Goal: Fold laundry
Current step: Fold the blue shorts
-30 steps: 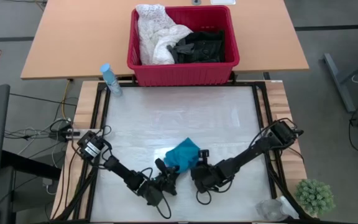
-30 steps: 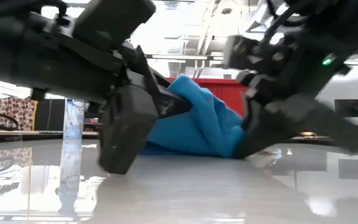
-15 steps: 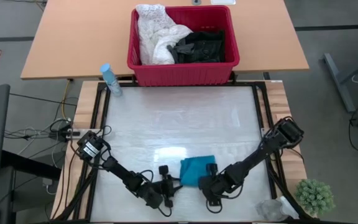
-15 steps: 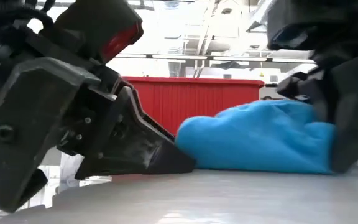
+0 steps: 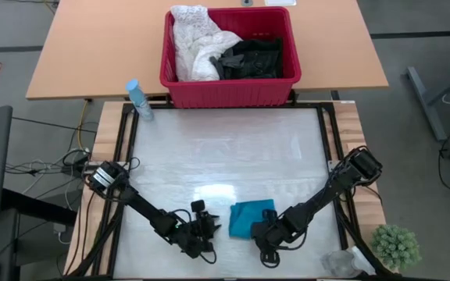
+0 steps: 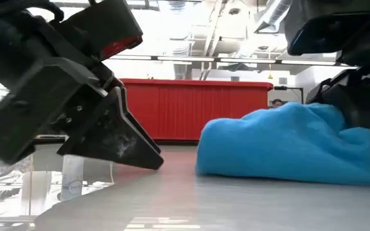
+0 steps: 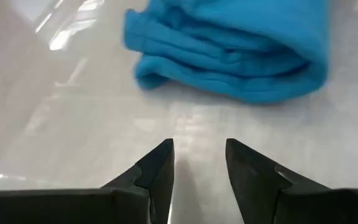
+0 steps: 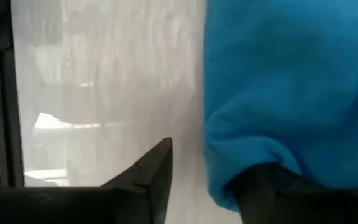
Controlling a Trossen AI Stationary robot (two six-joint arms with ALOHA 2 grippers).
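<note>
Release was the change in that last second. Both pincers had been pressed against the teal garment (image 5: 251,216) a moment before, bunching it near the table's (image 5: 209,148) front edge; by now it lay there as a flat, compact fold, slightly right of the middle.

The left pincer (image 5: 202,226) had backed off toward the left and sat just beside the cloth, apart from it. Its fingers (image 7: 160,168) stood partly open with only bare table between them, holding nothing. The low view showed the same clear gap between that pincer (image 6: 117,138) and the teal bundle (image 6: 294,144).

The right pincer (image 5: 262,232) had stayed at the garment's front right corner. Its jaws had just parted: one finger (image 8: 157,165) rested on bare table, while the other was covered by the cloth's edge, so it touched the cloth without clamping it.

Judged from this, the teal piece looked folded and set down, and that step seemed finished or nearly so. Layers visible in the left wrist view sat fairly even, though rounded at the crease.

Other laundry waited in the red basket (image 5: 229,86) beyond the table's far edge: a white garment (image 5: 194,47) on its left side and black ones (image 5: 252,56) on its right. Those were likely next, once the right pincer drew clear.
</note>
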